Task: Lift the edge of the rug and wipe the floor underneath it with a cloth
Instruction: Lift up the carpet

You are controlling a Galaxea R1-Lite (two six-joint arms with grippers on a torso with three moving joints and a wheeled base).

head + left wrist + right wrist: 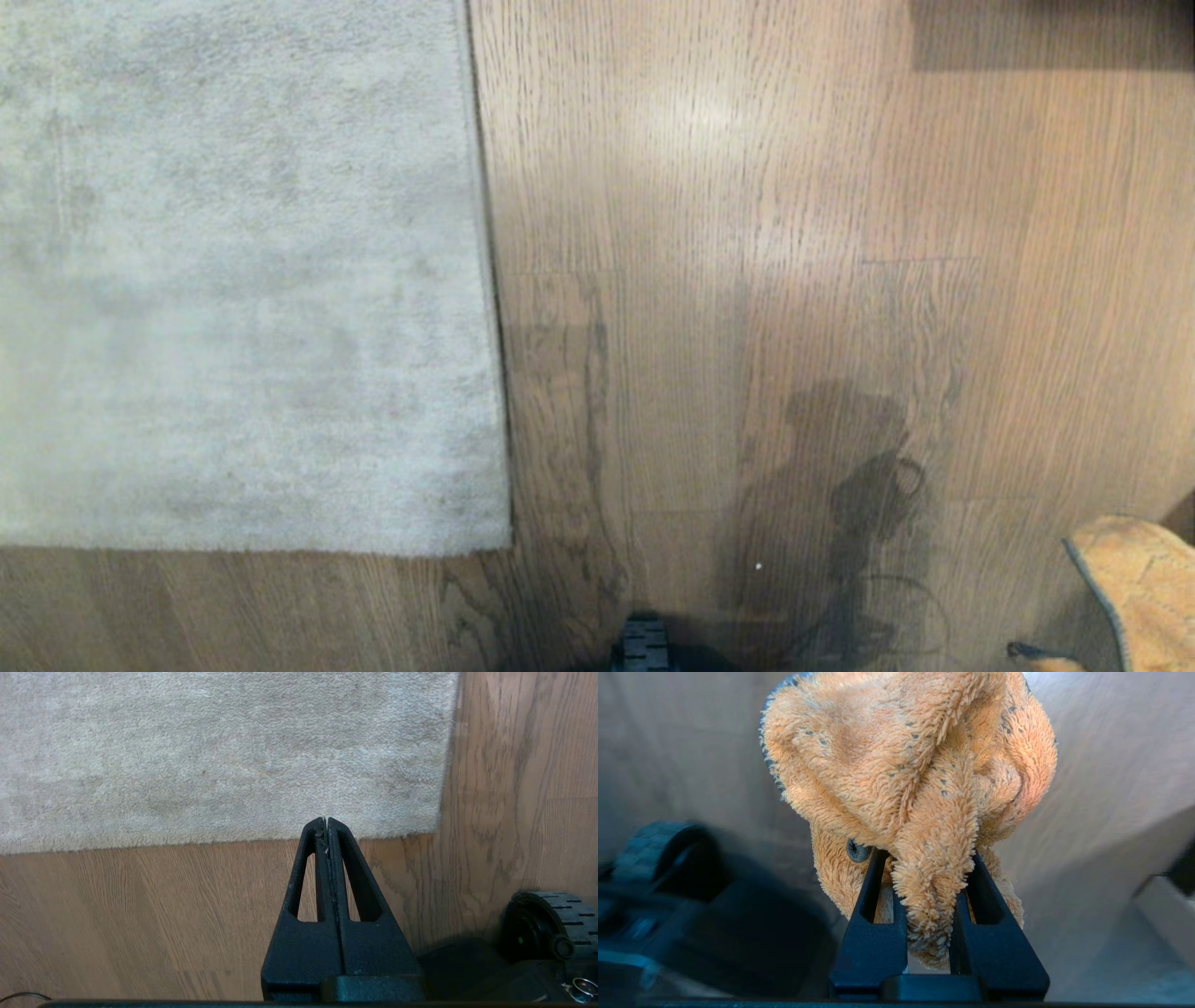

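- Two pincers noted: right pincer (931,877) is clamped on the orange cloth (915,765).
- Left pincer (326,822) is pressed fully together, empty, above the flat rug edge (187,842).

head view: looks steeply down from above the rug (233,280) corner
left wrist view: low, close, shares that rug corner
right wrist view: close behind the cloth (915,779)

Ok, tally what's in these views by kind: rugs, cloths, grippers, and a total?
Rug: 1, pale grey, flat on the floor
Cloth: 1, orange, clamped in the right gripper
Grippers: 2, the left gripper shut and empty
Total: 4
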